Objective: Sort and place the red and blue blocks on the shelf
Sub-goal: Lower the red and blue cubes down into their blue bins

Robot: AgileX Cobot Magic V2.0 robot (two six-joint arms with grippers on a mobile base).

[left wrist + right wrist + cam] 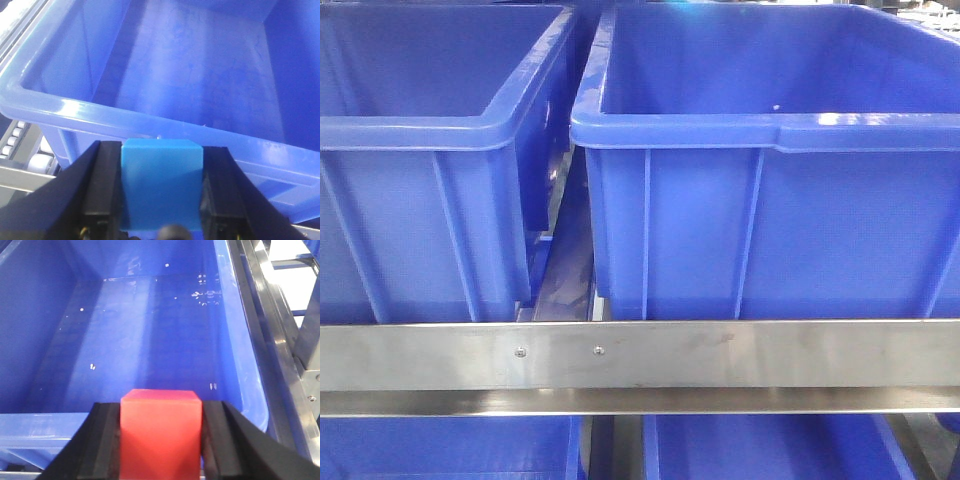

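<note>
In the left wrist view my left gripper (161, 150) is shut on the light blue block (161, 182), held just before the near rim of a big dark-blue bin (150, 117). In the right wrist view my right gripper (161, 407) is shut on the red block (160, 432), held above the near rim of another dark-blue bin (240, 355). The shelf shows in the front view as a brushed-metal crossbar (720, 355) with two small screws. Neither gripper nor block appears in the front view.
Two large dark-blue bins (420, 140) (770, 135) stand side by side on the shelf, with a narrow gap between them. More blue bins (760, 450) sit on the level below. White rollers (20, 145) run at the left; steel frame rails (280, 340) at the right.
</note>
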